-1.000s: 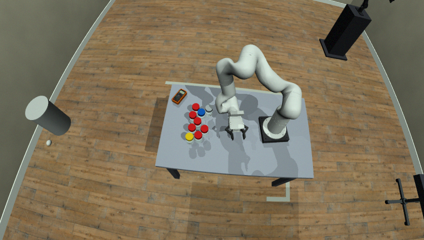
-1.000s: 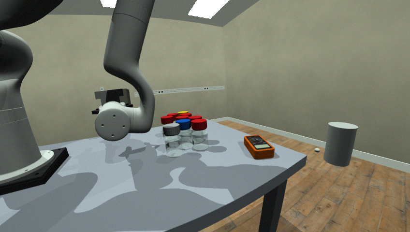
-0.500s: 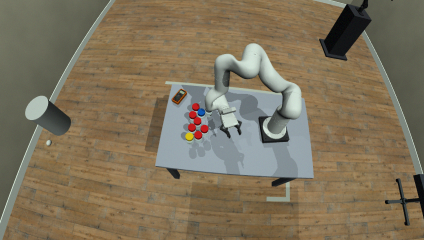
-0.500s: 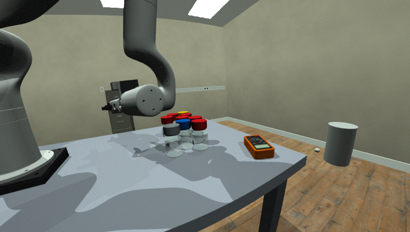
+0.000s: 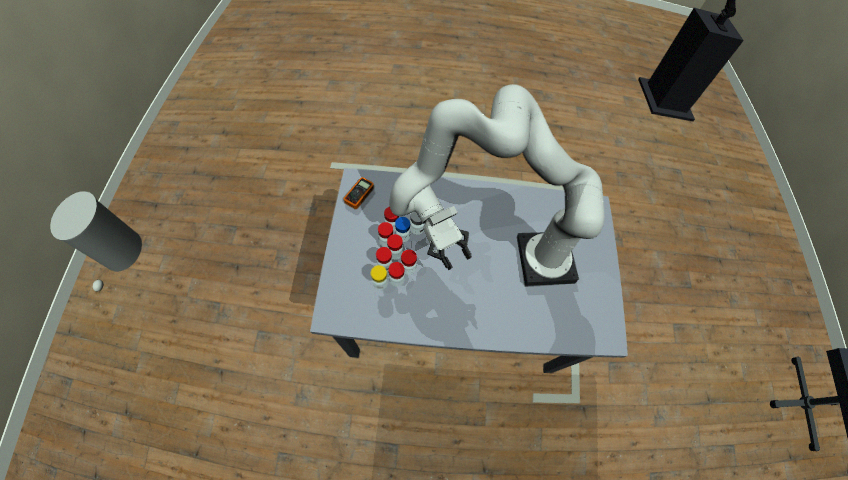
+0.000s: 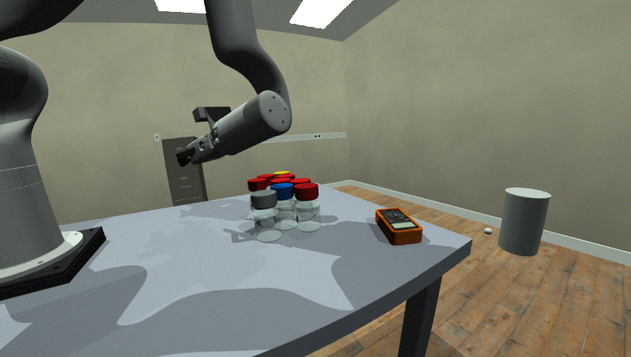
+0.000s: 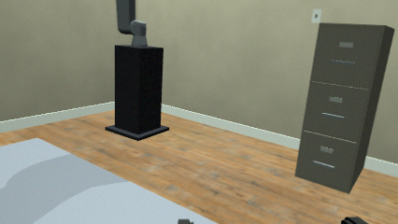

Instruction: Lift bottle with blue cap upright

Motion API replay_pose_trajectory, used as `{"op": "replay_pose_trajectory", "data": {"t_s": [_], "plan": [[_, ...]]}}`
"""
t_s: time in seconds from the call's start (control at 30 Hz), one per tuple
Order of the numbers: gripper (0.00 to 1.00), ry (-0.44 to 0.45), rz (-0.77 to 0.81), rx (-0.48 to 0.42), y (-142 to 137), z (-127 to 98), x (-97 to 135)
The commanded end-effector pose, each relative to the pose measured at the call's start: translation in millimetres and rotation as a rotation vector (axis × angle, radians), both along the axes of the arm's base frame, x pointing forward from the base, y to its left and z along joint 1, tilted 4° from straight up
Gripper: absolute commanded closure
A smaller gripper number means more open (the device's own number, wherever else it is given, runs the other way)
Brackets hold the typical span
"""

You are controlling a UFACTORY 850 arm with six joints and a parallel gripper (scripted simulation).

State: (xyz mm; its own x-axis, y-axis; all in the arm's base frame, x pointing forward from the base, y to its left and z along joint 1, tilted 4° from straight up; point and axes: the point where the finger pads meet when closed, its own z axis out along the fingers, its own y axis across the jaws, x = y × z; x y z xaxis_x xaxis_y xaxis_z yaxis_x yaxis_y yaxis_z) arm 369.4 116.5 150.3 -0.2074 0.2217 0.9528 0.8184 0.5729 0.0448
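The blue-capped bottle (image 5: 402, 224) stands upright on the grey table in a tight cluster of clear bottles; in the exterior view it (image 6: 283, 204) sits between a grey-capped bottle (image 6: 264, 213) and a red-capped bottle (image 6: 306, 205). Several red-capped bottles (image 5: 395, 242) and a yellow-capped one (image 5: 378, 273) stand around it. My gripper (image 5: 454, 256) is open and empty, held high above the table to the right of the cluster, pointing away from the bottles; it also shows in the exterior view (image 6: 183, 157). In the wrist view only my fingertips show at the bottom edge; no bottles appear there.
An orange multimeter (image 5: 358, 192) (image 6: 398, 225) lies at the table's far left corner. My arm's base (image 5: 547, 266) is bolted on the right of the table. A grey cylinder (image 6: 523, 220), a black pedestal (image 7: 138, 91) and a filing cabinet (image 7: 345, 105) stand on the floor.
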Motion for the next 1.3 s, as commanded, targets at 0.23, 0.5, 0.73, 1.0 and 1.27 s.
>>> {"op": "replay_pose_trajectory", "data": {"t_s": [0.23,0.5,0.73,1.0,1.27], "plan": [[0.21,-0.099,0.14,-0.187,-23,16,42],[0.21,-0.163,0.192,-0.293,-35,28,68],[0.21,-0.232,0.231,-0.4,-47,44,95],[0.21,-0.318,0.259,-0.523,-60,66,128],[0.21,-0.41,0.271,-0.644,-71,94,162]]}}
